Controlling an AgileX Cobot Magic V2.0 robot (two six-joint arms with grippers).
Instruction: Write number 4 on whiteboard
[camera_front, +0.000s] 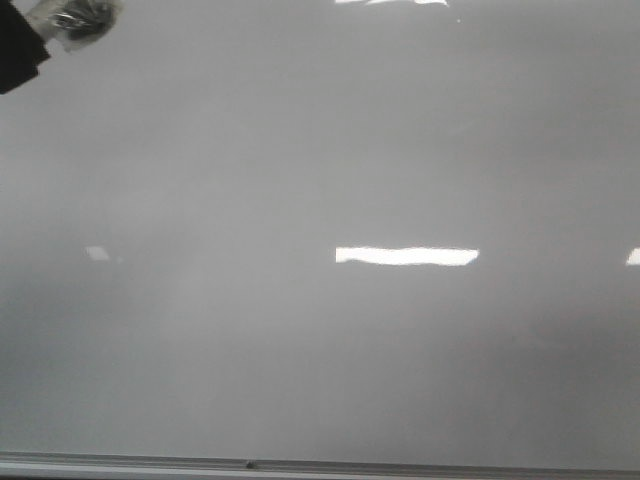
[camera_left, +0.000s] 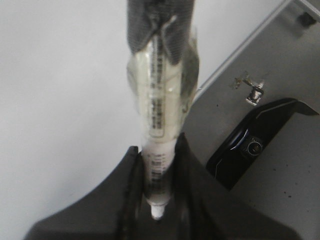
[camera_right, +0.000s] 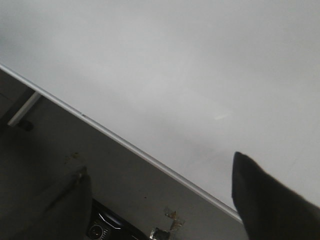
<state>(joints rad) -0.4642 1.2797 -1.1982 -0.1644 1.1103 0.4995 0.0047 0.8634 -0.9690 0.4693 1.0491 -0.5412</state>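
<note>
The whiteboard (camera_front: 320, 180) is filling the front view, with no drawn 4 showing on it. The left end effector (camera_left: 158, 165) is clamping a taped marker (camera_left: 160, 110), its far end cut off. The right end effector (camera_right: 160, 200) is hanging wide open, holding nothing.

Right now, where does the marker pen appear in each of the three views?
Front view: only a taped part of the marker pen shows, at the top left corner.
Left wrist view: centre, gripped by the left gripper, tip toward the camera.
Right wrist view: not in it.
Shared landmark: the whiteboard's grey frame edge.
</note>
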